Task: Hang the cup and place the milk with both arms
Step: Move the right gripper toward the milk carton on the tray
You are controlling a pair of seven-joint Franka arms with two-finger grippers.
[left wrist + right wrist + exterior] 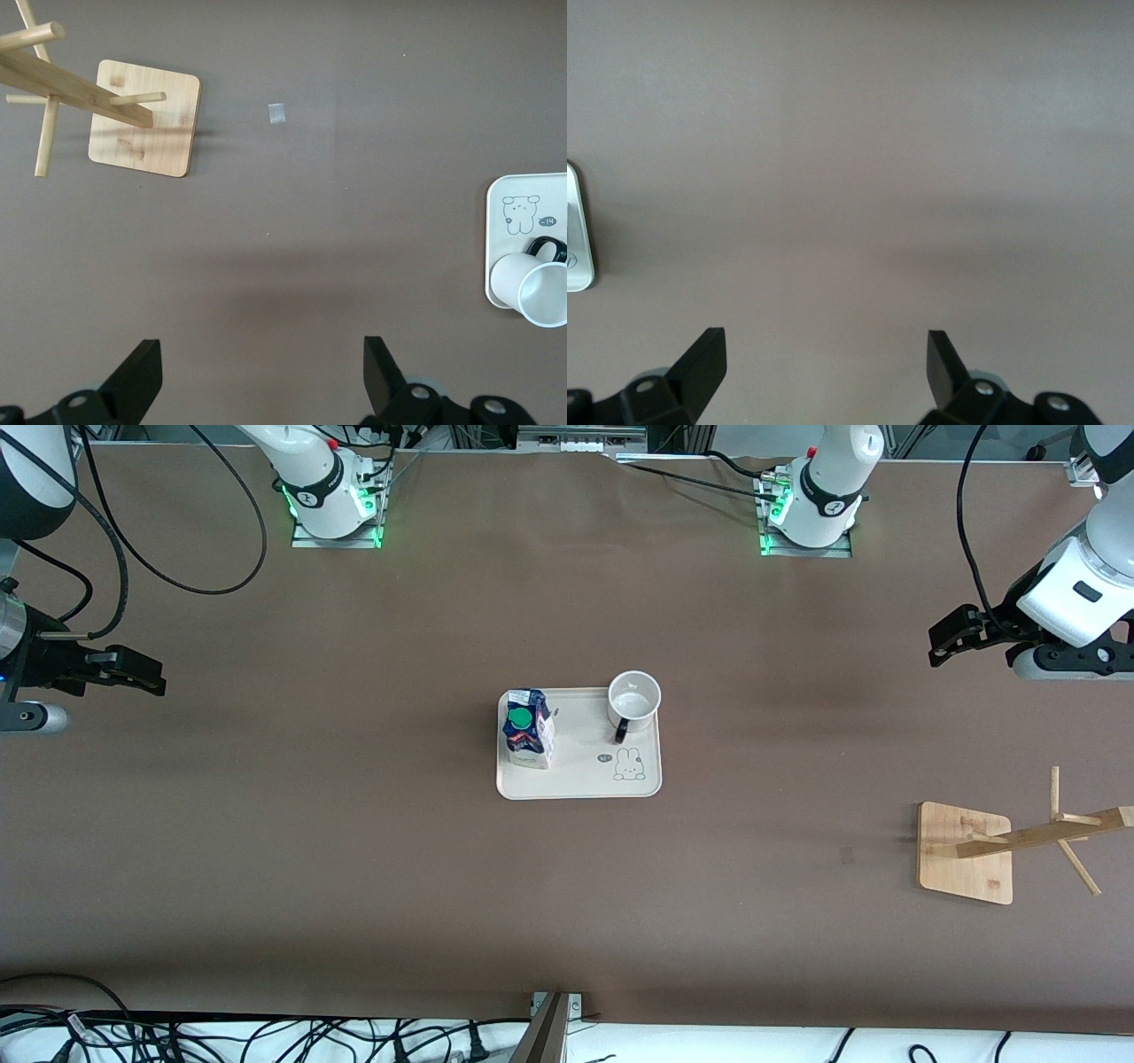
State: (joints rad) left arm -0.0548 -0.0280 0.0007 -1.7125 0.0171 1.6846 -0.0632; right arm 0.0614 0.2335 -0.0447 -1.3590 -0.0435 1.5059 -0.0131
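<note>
1 cup (634,701) | 1 milk (529,728) (both on tray (580,779)) | left gripper (262,376), right gripper (826,367) spread

In my front view the wooden rack (1028,841) runs off the frame edge, but I can see its peg ends. The right arm (27,558) and left arm (1081,558) are each cut by the frame edges. In my left wrist view the cup (536,288) and tray (514,190) are cropped; the tray's face print is visible. The milk's (528,728) print is too small to read. My right wrist view shows only a sliver of tray edge
</note>
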